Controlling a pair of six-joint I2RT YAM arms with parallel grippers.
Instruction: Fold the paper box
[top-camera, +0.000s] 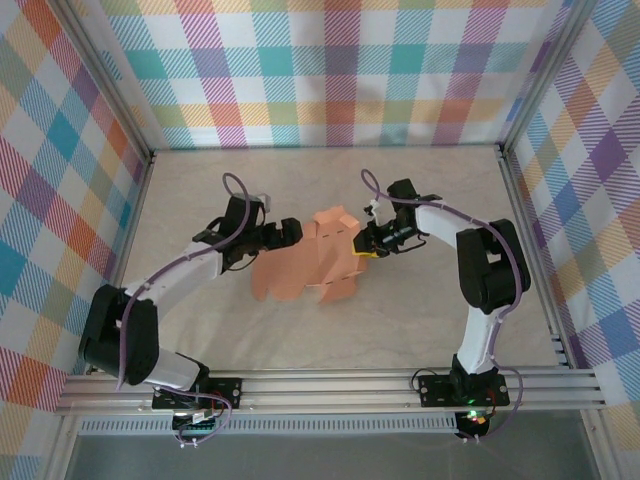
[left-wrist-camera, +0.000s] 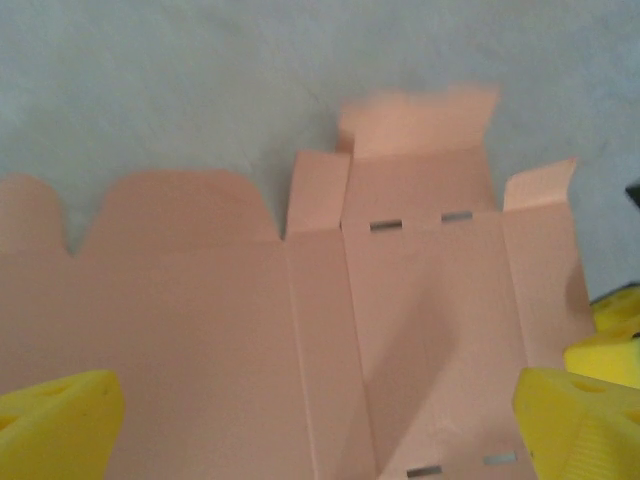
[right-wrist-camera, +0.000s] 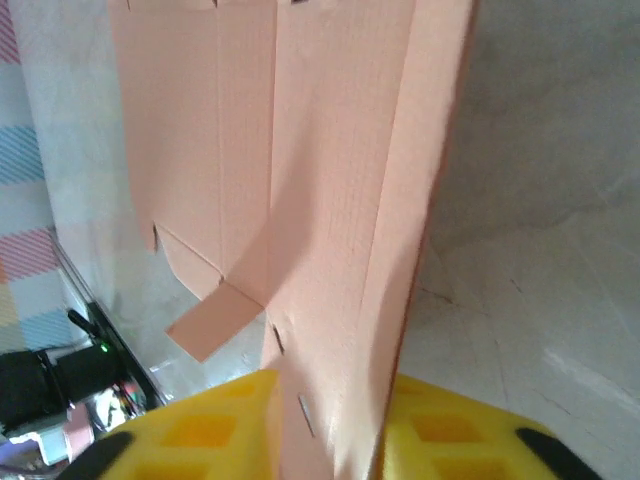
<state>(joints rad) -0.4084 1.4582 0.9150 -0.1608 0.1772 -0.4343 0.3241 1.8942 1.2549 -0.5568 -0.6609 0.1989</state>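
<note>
The paper box (top-camera: 300, 270) is a salmon-orange die-cut sheet lying mostly flat mid-table, its right part lifted. In the left wrist view the sheet (left-wrist-camera: 200, 320) shows rounded flaps, creases and small slots. My left gripper (top-camera: 285, 235) hovers at the sheet's upper left edge, open, with its yellow fingertips (left-wrist-camera: 60, 420) wide apart over the card. My right gripper (top-camera: 362, 243) is at the sheet's right edge. In the right wrist view a raised panel (right-wrist-camera: 330, 180) stands edge-on between its yellow fingers (right-wrist-camera: 210, 430), which are parted with the card in the gap.
The tabletop (top-camera: 420, 190) is pale beige, enclosed by checked cloth walls (top-camera: 330, 70). A metal rail (top-camera: 330, 385) with both arm bases runs along the near edge.
</note>
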